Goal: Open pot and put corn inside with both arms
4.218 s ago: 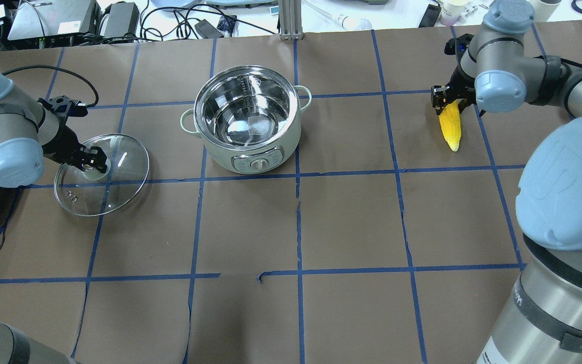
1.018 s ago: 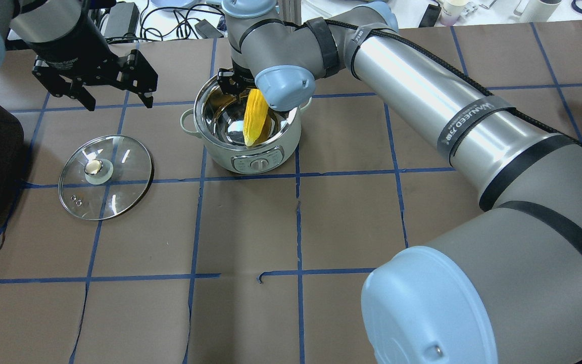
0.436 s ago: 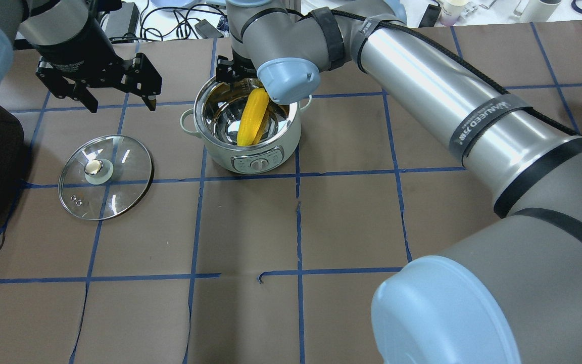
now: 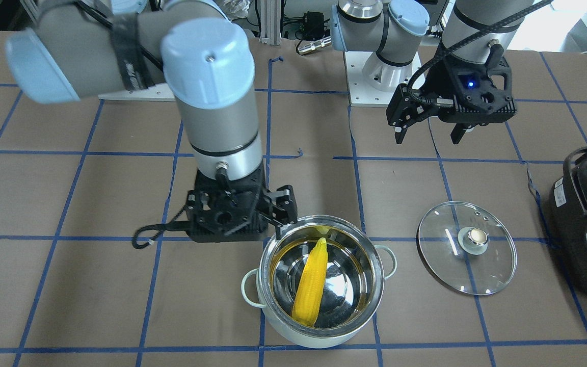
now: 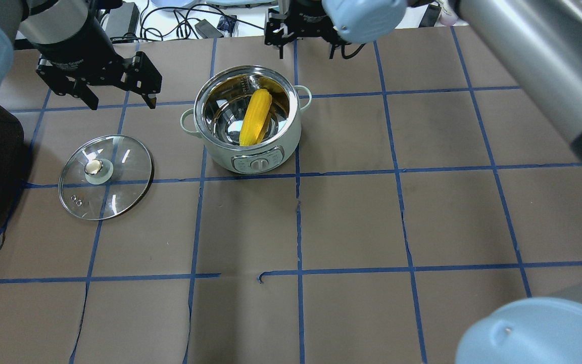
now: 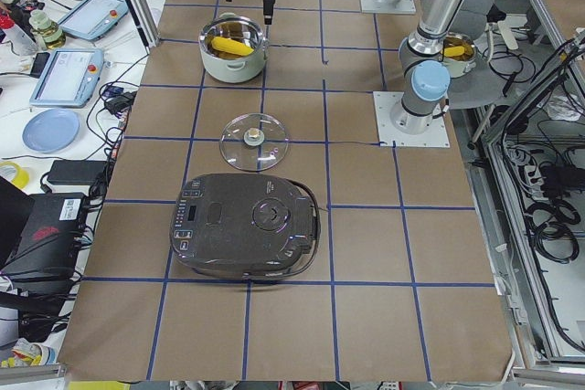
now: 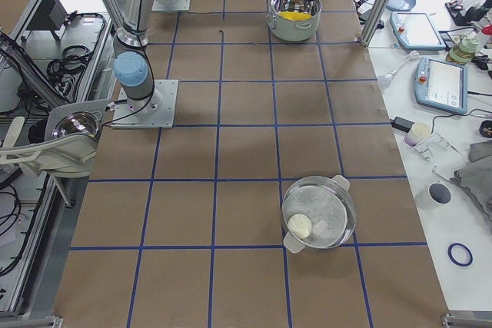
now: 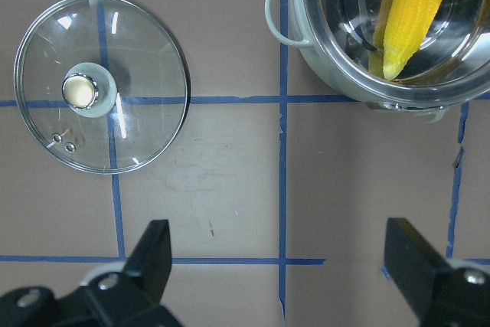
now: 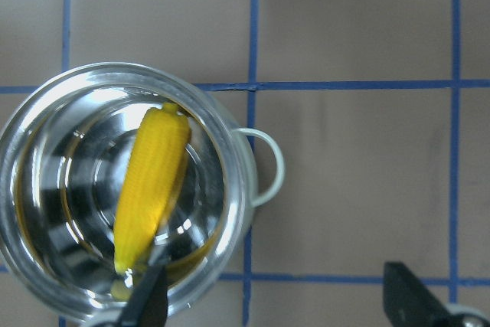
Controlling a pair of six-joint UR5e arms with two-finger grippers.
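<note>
Corn [image 5: 255,117] lies inside pot [image 5: 220,151]; left gripper [image 5: 122,101] and right gripper [image 5: 303,46] both spread, empty.

Hangs high over the counter [image 5: 351,217] with left tool [image 5: 122,105] splayed wide, empty, pointing straight down. Reaches far across with right tool [image 5: 312,53] spread just as wide, gripping nothing, wrist vertical, aimed down too.
</note>
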